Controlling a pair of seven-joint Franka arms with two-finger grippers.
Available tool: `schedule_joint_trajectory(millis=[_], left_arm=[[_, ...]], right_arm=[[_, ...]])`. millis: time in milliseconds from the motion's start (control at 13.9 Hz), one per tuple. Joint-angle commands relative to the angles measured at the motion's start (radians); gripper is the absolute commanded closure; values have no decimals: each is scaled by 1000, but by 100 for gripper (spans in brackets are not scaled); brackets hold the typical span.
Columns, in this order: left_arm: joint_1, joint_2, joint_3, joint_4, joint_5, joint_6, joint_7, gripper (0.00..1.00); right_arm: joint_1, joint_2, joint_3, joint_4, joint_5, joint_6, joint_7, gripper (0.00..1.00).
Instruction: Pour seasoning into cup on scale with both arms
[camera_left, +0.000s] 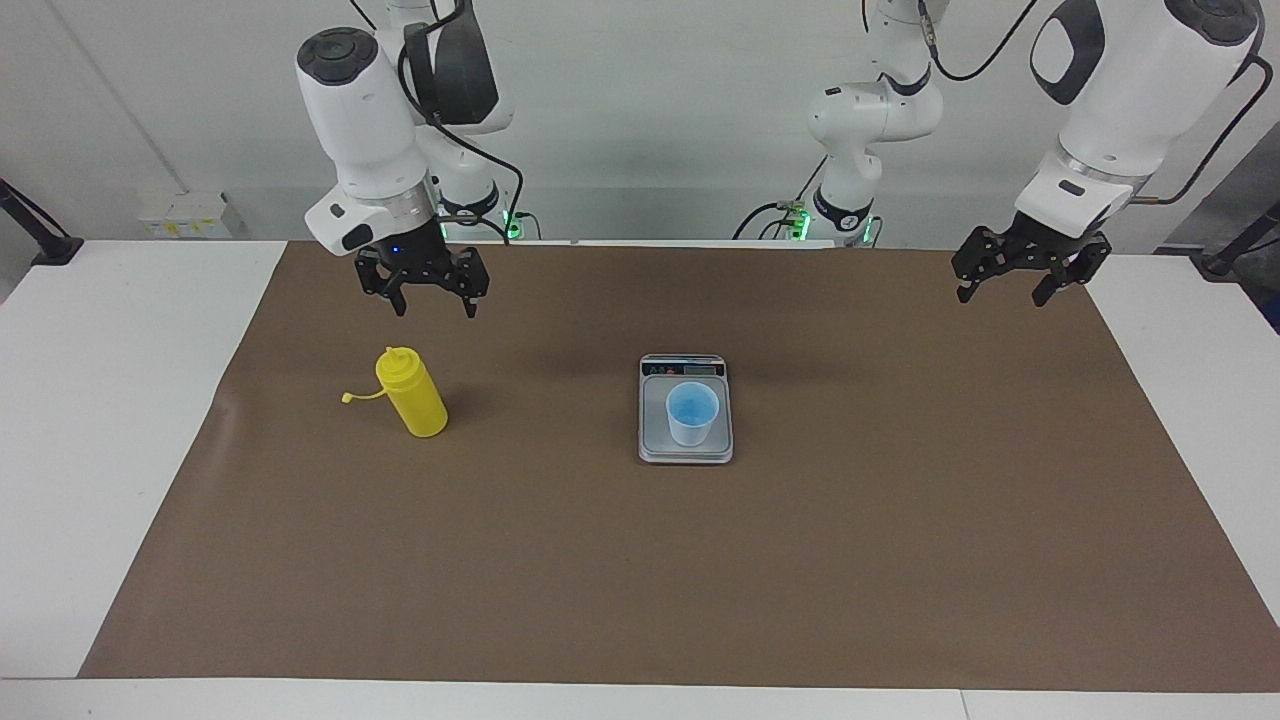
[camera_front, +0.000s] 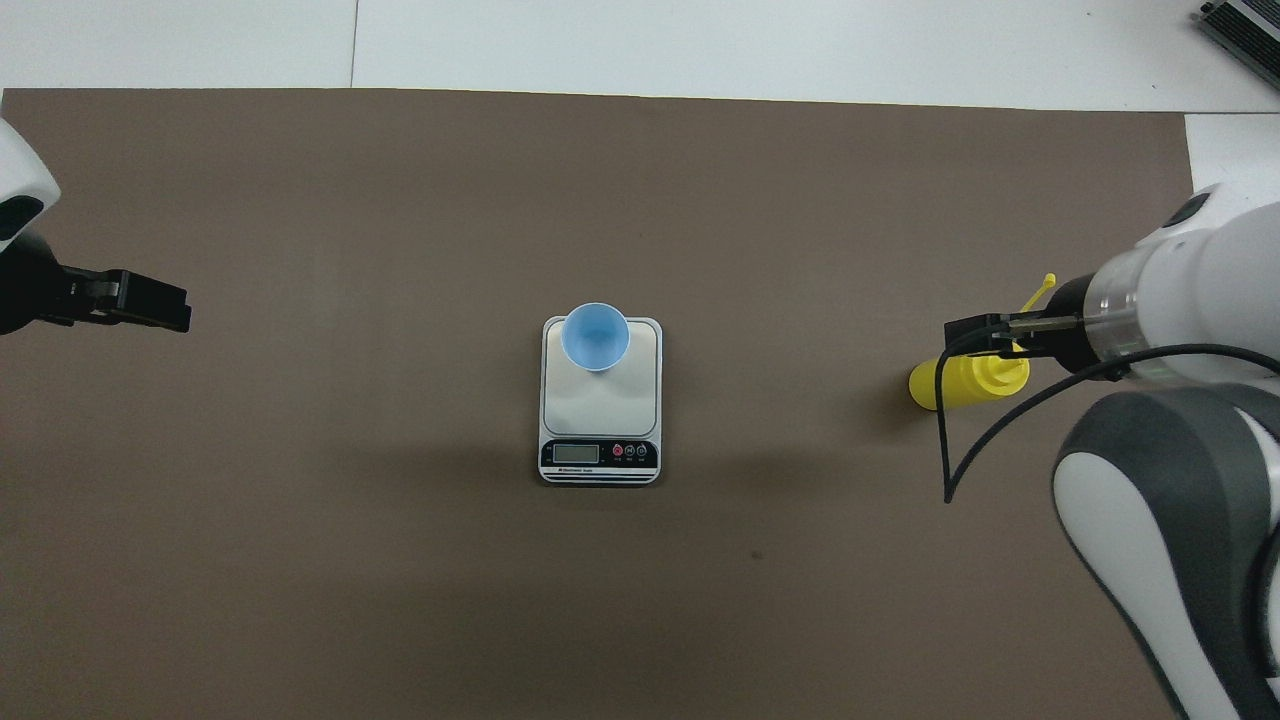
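— Brown paper mat (camera_left: 640, 560) over a white table (camera_left: 110, 420), pale wall at the robots' end. What sits on it?

— Start with the seasoning (camera_left: 411, 392): a bright yellow squeeze bottle, standing upright on the mat toward the right arm's end of the table. It has a nozzle top, and a small cap (camera_left: 348, 397) hangs off the neck on a thin tether, lying out to the side. It is taller than the cup.

— And the cup?

— The cup (camera_left: 692, 413) is small, pale blue, tapered, no handle. It stands upright on the scale (camera_left: 685, 450), on the part of the plate farther from the robots. I cannot tell whether anything is in it.

— The scale itself?

— Flat, silver-grey, rectangular, in the middle of the mat, well apart from the bottle. Its dark display strip (camera_front: 600, 454) with buttons runs along the edge nearer the robots.

— Where are the grippers?

— The right gripper (camera_left: 434, 304) hangs in the air over the mat, near the bottle's top, clear of it, fingers pointing down. Its jaws are spread wide with nothing between them. The left gripper (camera_left: 1001, 292) waits over the mat's edge at the left arm's end, also spread wide and holding nothing
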Motion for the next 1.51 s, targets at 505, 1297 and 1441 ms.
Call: schedule_joint_trajectory(millis=[505,1297,1441], left_arm=[[1,-38,-2,-59,-1,27,6,0],[2,-38,-2,-57,5,25,22,0],[1,-38,-1,-56,10,18,60,0]], right_arm=[[-49,94,2,195,-34,-109,-95,0],[-52,52,2,106,-28,-104,-76,0],[-54,52,2,103,13,-100,-78,0]])
